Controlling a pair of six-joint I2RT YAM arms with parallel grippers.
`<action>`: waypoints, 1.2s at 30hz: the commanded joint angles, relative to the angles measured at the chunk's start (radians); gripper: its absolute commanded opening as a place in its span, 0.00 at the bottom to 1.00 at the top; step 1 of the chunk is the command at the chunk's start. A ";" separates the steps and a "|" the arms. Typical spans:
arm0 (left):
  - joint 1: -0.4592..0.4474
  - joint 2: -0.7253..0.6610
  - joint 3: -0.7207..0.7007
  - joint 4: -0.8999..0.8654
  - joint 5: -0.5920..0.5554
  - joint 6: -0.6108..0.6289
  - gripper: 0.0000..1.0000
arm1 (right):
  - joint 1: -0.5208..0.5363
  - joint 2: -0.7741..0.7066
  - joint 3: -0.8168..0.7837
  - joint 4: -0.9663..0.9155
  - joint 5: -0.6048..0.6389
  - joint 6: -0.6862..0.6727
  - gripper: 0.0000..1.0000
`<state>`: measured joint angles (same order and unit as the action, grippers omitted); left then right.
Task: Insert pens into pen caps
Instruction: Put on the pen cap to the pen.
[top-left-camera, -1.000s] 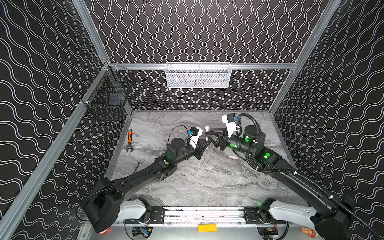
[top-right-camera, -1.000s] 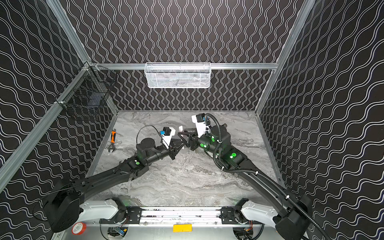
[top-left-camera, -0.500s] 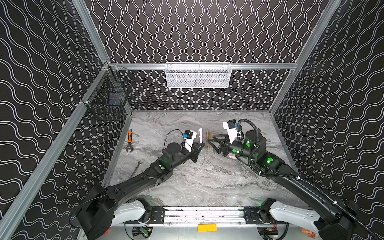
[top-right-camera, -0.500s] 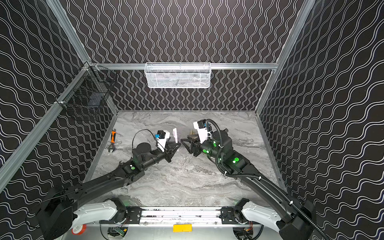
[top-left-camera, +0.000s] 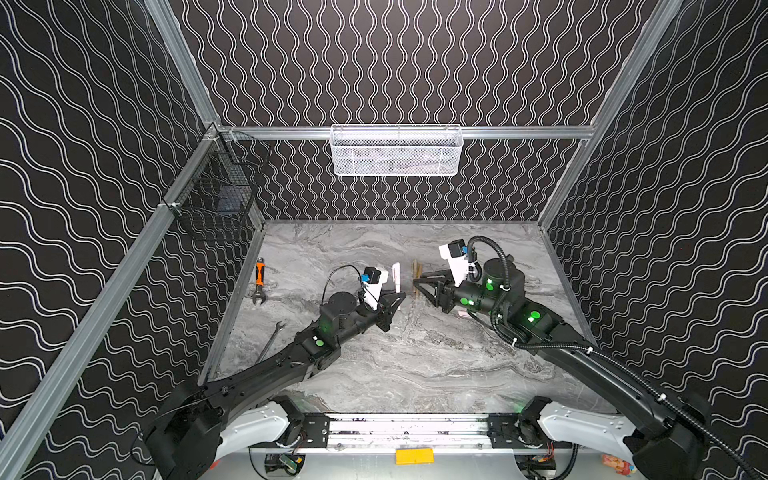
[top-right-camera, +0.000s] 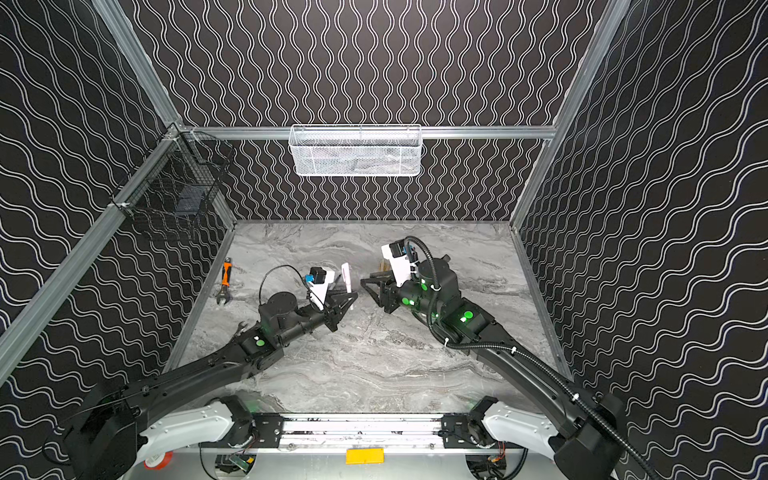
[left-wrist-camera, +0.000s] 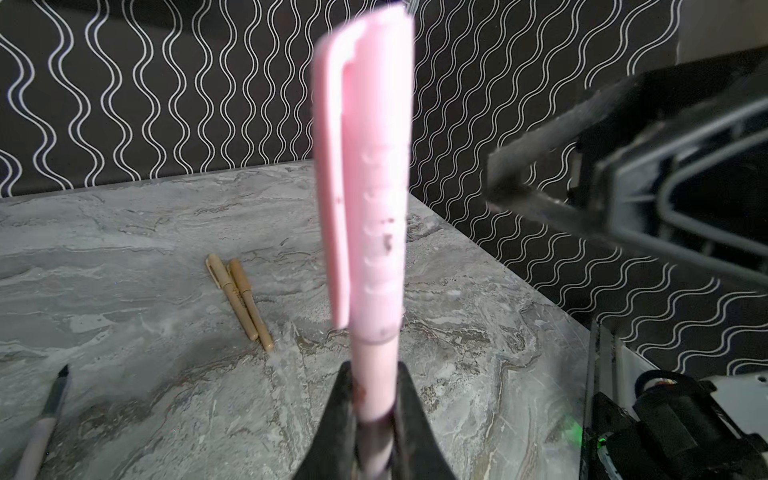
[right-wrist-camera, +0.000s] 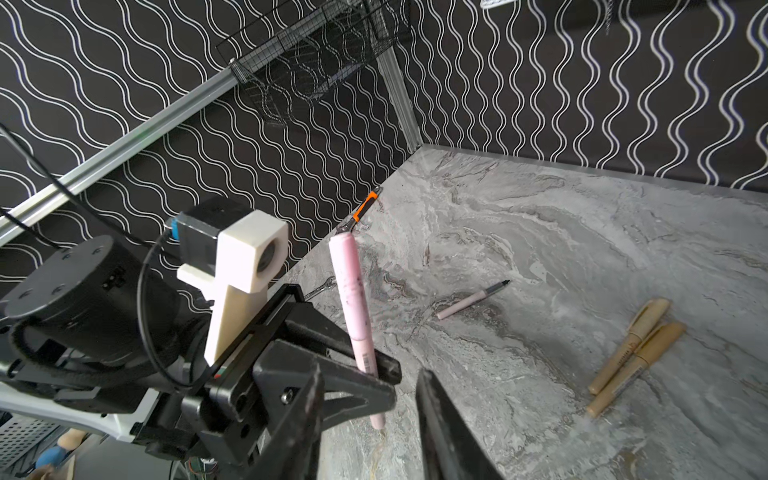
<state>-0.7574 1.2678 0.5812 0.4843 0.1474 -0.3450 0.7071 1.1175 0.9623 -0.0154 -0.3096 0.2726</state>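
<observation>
Nearest me, the left gripper (top-left-camera: 398, 298) is clamped tight on the lower barrel of a pink pen (right-wrist-camera: 353, 307). The pen stands almost upright, with its pink cap (left-wrist-camera: 370, 166) seated on the top end. Just across from it the right gripper (top-left-camera: 420, 286) faces the pen, jaws partway apart with nothing between them, close to it but clear of it. That pen looks finished to me, and I'd judge the next job is to bring the right gripper in to it again. Flat on the table (top-left-camera: 415, 374), just beside the left gripper, lies a bare pink pen (right-wrist-camera: 471, 300), its dark tip pointing toward the back. The left arm is plainly the nearer one to it, though both top views hide it. Its cap I cannot pick out. Farther back, two tan pens (left-wrist-camera: 239, 295) lie side by side, touching, both capped.
</observation>
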 joint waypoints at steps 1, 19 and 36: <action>0.002 0.016 0.015 0.038 0.055 -0.013 0.00 | 0.002 0.021 0.011 0.030 -0.046 -0.001 0.39; 0.003 0.059 0.046 0.069 0.091 -0.022 0.00 | 0.003 0.105 -0.009 0.089 -0.121 -0.001 0.27; 0.003 0.082 0.036 0.122 0.125 -0.034 0.00 | 0.004 0.134 -0.007 0.129 -0.121 0.011 0.19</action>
<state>-0.7547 1.3407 0.6147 0.5552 0.2584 -0.3668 0.7094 1.2583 0.9569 0.0746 -0.4198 0.2737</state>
